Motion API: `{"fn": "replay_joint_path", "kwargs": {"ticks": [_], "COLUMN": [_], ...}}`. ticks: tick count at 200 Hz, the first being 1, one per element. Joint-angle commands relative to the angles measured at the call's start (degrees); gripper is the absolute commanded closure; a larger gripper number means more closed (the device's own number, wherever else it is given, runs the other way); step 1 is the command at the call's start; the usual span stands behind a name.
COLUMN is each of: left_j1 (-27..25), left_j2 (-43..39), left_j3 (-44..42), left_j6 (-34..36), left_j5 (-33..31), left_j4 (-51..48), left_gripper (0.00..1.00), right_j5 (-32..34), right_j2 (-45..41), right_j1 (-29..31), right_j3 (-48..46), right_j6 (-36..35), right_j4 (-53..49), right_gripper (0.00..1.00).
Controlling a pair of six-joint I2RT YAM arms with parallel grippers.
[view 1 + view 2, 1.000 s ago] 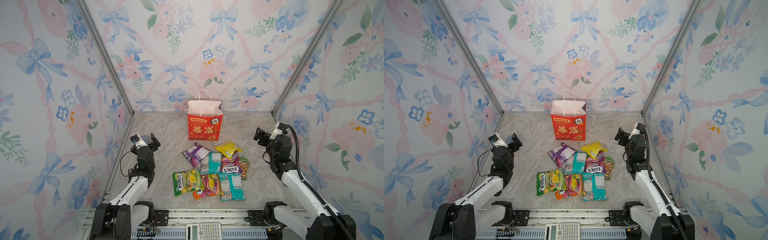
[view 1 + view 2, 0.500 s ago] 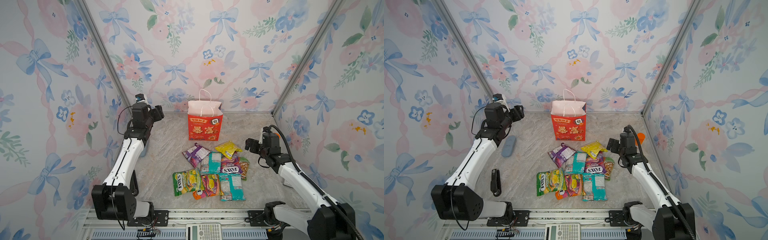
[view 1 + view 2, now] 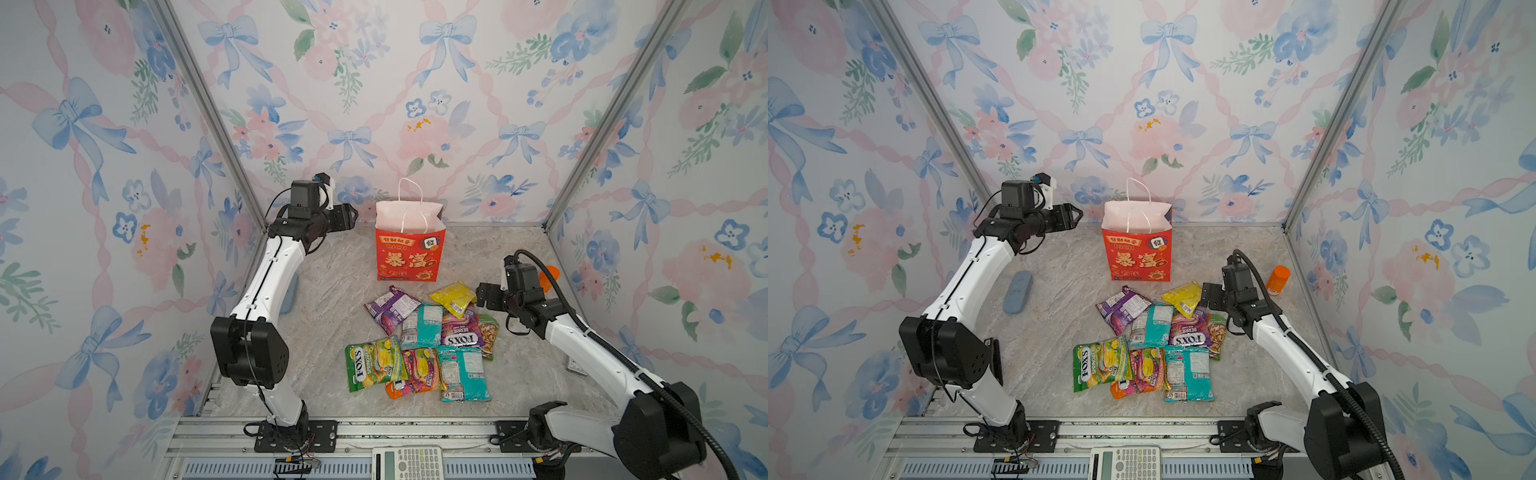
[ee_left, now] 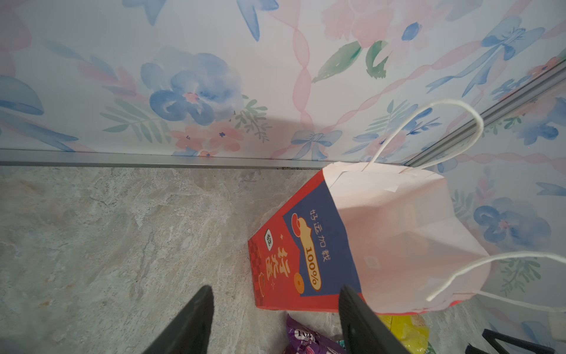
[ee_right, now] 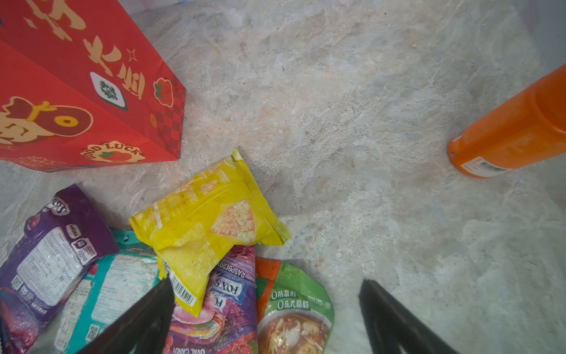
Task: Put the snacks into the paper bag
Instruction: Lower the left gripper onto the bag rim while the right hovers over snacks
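Now that the left arm [image 3: 274, 266] has risen beside the red paper bag [image 3: 409, 253] marked RICH and GOOD LUCK — left jaws part-narrowed, empty — the right jaws, wide and empty, have dropped to the crinkly plastic snack packets [image 3: 424, 332], some reading FOX'S, piled on the worktop [image 3: 340, 266] before it; a first pick seems near.

Pastel walls [image 3: 415, 83] patterned with flowers and bows surround a grey marbled floor [image 3: 332, 266].

Bright, even light, soft shadows; wrist views bend and blur at edges.
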Motion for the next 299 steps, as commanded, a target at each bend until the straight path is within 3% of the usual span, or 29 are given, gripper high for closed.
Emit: {"fn": "replay_joint_path", "kwargs": {"ticks": [1,61,114,139,193,214,256,299], "left_j1": [-1.95,-7.23,-9.08,-9.2,-9.39,-9.35,-9.57,-9.74], "left_j2": [2.96,10.44,15.06,16.0,16.97,17.4,18.84,20.18], "left_j3": [4.81,13.88,18.24,19.99,20.96,21.7,23.29,24.48], "left_j6": [3.06,5.33,5.28,5.45,5.36,5.28,5.88,5.76], "left_j5": [-1.49,-9.62,-10.35,-11.7,-10.37,-10.07,-11.45,-11.31], "left_j4": [-5.19,-9.72,-10.71,-11.65,-11.63,-11.89,-13.6,-14.54], "left_gripper": [0.35,0.35,0.37,0.44,0.68,0.67,0.52,0.61], "right_j5": [0.87,1.92,2.03,1.93,2.29,2.14,2.03,1.78], "right_j2": [0.38,-0.26,-0.68,-1.03,-1.18,-1.19,-1.3,-1.31], "right_j1": [1.21,3.35,4.78,4.96,5.08,5.13,5.2,5.16], "right_j3": [1.76,2.4,3.04,3.19,3.18,3.29,2.9,2.59], "right_j6": [-0.66,-0.44,-0.41,-0.3,-0.62,-0.66,-0.7,-0.69], "right_j4": [-2.3,-3.54,-3.89,-3.89,-4.25,-4.39,-4.16,-3.72], "right_gripper": [0.03,0.03,0.04,0.03,0.03,0.04,0.04,0.03]}}
